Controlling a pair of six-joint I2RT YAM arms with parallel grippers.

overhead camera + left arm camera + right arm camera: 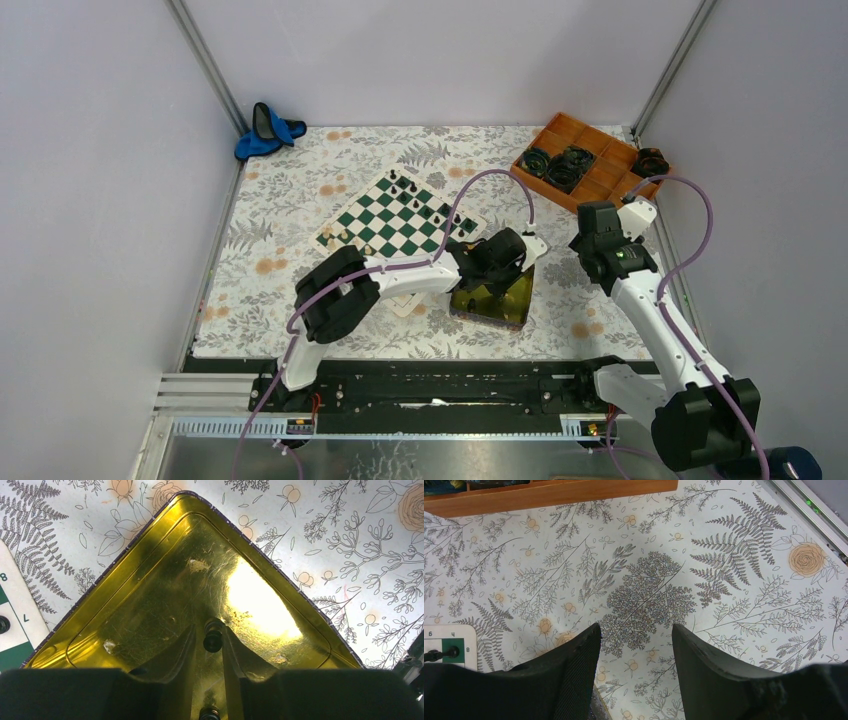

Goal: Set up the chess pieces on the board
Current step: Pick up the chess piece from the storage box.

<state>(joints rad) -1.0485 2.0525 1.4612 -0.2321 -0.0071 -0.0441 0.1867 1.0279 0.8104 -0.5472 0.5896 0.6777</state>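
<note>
The green and white board [395,218] lies at the middle back, with black chess pieces [404,186] along its far side and cream ones [345,236] along its near-left side. My left gripper [503,268] reaches over the yellow-gold tin tray [510,308]. In the left wrist view its fingers [209,628] stand narrowly about a small black chess piece [213,636] just above the tray floor [165,590]. Another black piece [210,713] shows lower between the fingers. My right gripper [600,258] hovers open and empty over the cloth [636,630].
An orange compartment tray [590,185] with black coiled items stands at the back right; its wall shows in the right wrist view [549,495]. A blue object [268,130] lies at the back left. A board corner shows in both wrist views [10,605] [451,635].
</note>
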